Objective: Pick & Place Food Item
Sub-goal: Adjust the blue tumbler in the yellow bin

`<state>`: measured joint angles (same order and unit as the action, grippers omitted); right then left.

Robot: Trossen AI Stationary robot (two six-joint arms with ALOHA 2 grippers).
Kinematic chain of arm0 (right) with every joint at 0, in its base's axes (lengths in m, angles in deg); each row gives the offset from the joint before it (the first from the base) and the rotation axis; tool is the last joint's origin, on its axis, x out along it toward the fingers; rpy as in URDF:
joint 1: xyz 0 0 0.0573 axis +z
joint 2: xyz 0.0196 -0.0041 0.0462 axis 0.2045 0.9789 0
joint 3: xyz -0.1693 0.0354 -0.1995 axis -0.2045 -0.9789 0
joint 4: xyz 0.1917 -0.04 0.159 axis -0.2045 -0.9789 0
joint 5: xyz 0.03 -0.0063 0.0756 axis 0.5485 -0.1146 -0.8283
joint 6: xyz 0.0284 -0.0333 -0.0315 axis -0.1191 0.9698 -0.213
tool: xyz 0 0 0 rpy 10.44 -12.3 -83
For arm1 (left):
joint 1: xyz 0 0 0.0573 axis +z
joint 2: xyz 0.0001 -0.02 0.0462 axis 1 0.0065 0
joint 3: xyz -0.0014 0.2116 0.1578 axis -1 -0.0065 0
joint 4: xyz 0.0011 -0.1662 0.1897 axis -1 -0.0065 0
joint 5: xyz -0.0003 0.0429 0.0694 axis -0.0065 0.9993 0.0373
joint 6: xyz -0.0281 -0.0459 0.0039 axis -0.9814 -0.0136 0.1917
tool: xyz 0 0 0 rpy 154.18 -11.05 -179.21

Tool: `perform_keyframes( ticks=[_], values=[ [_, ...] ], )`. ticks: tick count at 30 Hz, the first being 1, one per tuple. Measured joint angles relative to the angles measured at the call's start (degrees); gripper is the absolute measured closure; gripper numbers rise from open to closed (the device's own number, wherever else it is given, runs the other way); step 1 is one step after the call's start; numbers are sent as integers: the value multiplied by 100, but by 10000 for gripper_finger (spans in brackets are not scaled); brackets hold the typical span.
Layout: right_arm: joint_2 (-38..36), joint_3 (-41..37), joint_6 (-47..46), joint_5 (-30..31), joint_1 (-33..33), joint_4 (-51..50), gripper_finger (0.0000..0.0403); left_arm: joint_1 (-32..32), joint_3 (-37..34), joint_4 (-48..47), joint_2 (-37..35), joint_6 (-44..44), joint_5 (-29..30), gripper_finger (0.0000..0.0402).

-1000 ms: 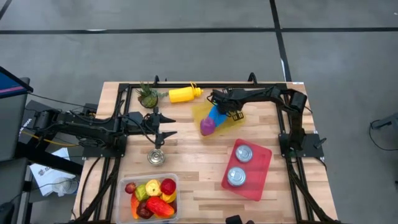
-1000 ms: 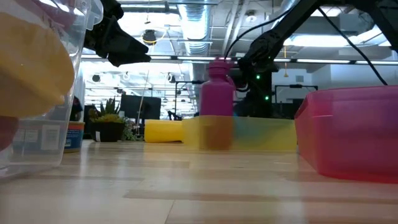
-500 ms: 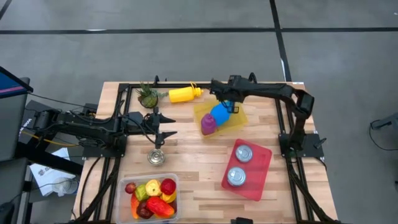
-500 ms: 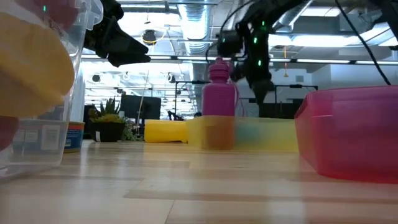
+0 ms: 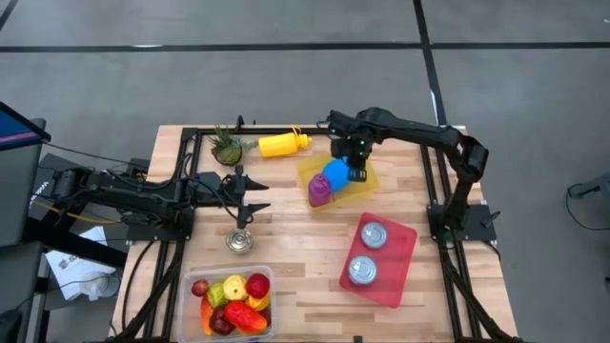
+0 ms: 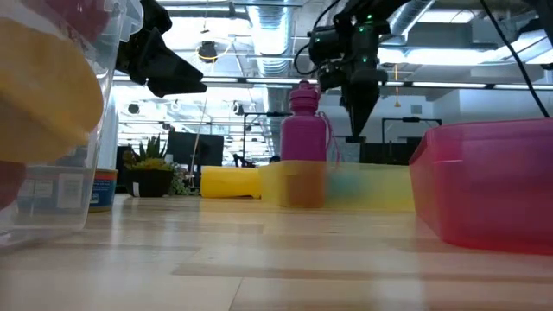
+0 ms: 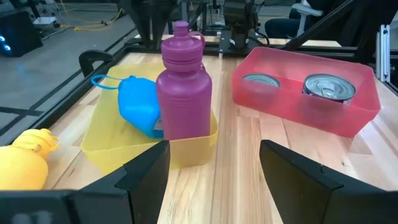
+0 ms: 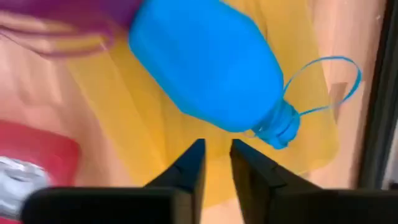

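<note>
The right gripper (image 5: 359, 174) hangs above the yellow tray (image 5: 365, 190) at the far middle of the table (image 5: 295, 248), its fingers nearly together with only a thin slit between them and nothing held. The right wrist view shows this best: the two dark fingertips (image 8: 193, 163) point down at bare yellow tray just beside the neck of the blue bottle (image 8: 208, 71), which lies on its side with its loop strap trailing off. From overhead the gripper covers part of that bottle (image 5: 335, 174), so the strap and cap are hard to make out there. In the low view the blue bottle is hidden behind the tray wall; only the purple bottle (image 6: 302, 125) standing upright in the tray shows, with the right gripper (image 6: 357, 130) pointing downward to its right.

The left gripper (image 5: 250, 195) waits over the left middle of the table, fingers spread apart and empty. Its wrist view looks across at the tray, both bottles and the red bin (image 7: 360, 112) with two cans (image 7: 328, 87).

The food items (image 5: 233, 300) sit in a clear container (image 5: 183, 295) at the near left edge, well apart from both grippers, cut off and blurred in the low view. A yellow bottle (image 5: 283, 144) lies at the far edge, a small plant (image 5: 226, 148) to its left, and another can (image 5: 239, 240) stands near the left gripper.
</note>
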<state>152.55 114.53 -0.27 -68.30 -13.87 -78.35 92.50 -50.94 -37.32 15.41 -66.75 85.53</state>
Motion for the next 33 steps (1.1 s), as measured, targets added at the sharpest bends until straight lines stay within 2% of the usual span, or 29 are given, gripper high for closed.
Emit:
perform_keyframes(
  ticks=[4,11,15,20,31,33],
  values=[
    [202,-4,587,274,139,55,284,0,0,-13,0,20,0,160],
    [711,-4,1197,372,112,279,133,0,0,-15,0,126,0,160],
    [943,0,1524,413,-42,363,77,0,0,-15,0,126,0,160],
    [1126,-2,1969,390,-185,437,53,0,0,-15,0,143,0,160],
    [1210,-2,2803,355,-143,742,56,9,0,-11,0,163,9,160],
    [1210,-2,2907,200,-149,758,56,9,0,-10,0,163,11,160]
  ],
)
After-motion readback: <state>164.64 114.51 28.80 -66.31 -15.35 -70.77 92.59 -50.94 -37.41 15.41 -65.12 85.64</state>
